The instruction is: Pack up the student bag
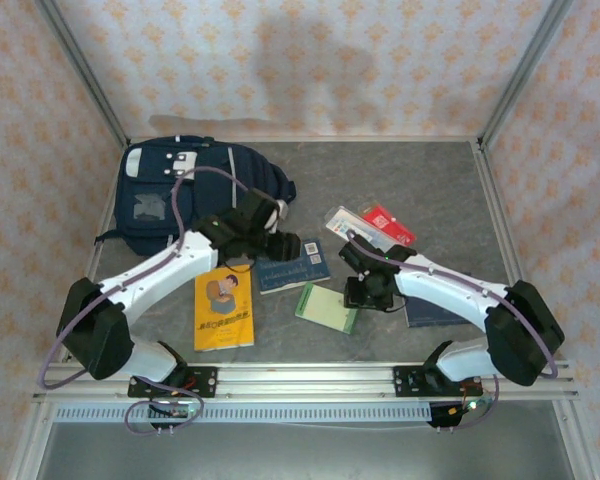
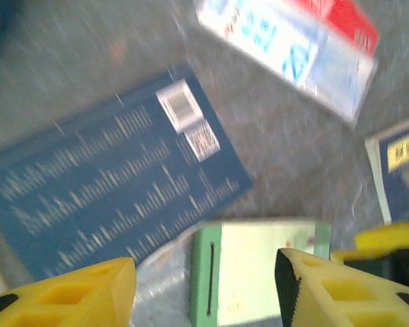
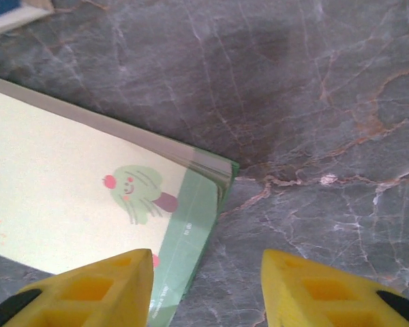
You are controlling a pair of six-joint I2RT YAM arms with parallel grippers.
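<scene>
Left fingers [image 2: 75,293] hang spread with nothing between them, over the blue book [image 2: 109,191]. The student bag [image 1: 170,195] lies flat at 10 o'clock on the counter [image 1: 430,200]. Right fingers [image 3: 320,286] are apart too, either side of the green notebook [image 3: 88,197] corner. I'd go lower and get one finger under that edge before pinching. The blue cover's white text is probably too blurry to read, and the notebook just shows a cactus doodle.

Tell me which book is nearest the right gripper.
The green notebook, pale cover with a green cartoon; its corner lies by the right gripper. The yellow book and blue book lie farther left.
</scene>
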